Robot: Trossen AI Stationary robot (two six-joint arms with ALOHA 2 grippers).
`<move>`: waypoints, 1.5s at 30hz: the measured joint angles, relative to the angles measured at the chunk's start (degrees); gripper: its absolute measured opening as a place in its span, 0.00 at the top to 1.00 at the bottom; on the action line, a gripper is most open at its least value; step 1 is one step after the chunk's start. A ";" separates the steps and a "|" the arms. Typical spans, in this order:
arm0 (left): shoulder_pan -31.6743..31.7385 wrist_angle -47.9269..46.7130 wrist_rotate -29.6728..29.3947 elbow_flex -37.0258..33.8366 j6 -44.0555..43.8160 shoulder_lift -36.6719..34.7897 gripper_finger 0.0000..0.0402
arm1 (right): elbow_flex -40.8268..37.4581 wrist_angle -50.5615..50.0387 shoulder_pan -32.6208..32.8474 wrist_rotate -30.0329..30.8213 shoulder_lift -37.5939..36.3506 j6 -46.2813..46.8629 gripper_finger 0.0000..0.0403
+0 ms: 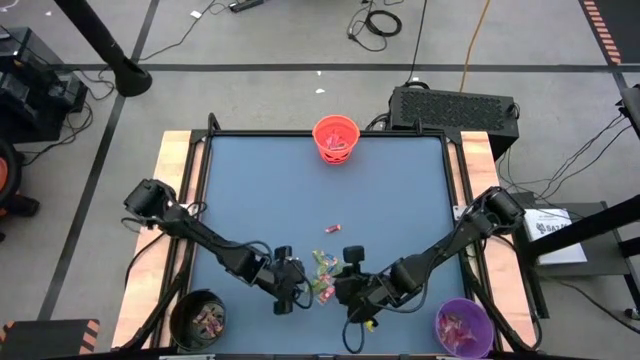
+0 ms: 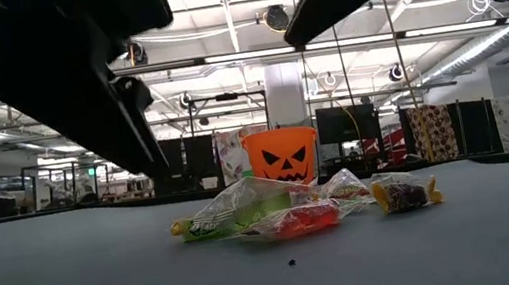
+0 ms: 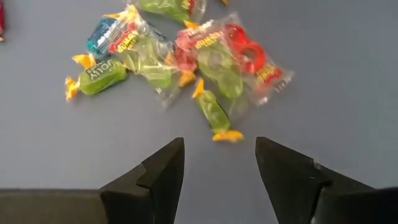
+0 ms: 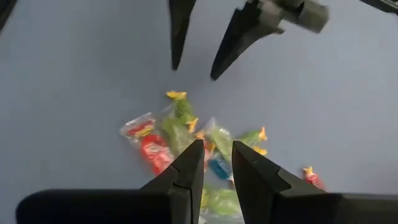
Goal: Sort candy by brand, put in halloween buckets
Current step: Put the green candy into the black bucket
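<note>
Left gripper (image 3: 219, 163) fingers apart, green candy (image 3: 216, 116) long axis pointing into the gap, "JOLLY" legible on another green sweet (image 3: 101, 76), right gripper (image 4: 217, 163) fingers slightly parted above the candy pile (image 1: 322, 272).

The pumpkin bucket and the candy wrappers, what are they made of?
The orange pumpkin bucket looks like smooth moulded plastic: even bright colour, a slight sheen, a black face printed on it. The candy wrappers look like thin clear plastic film: glossy, crinkled, and the green and red sweets show through, with twisted yellow ends on some. The table looks like a matte blue-grey mat, though its material is hard to tell.
</note>
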 joint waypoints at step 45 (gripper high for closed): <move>2.59 6.49 -1.03 0.15 14.61 7.79 0.80 | 0.00 -1.92 -1.62 -1.56 -0.03 -0.81 0.81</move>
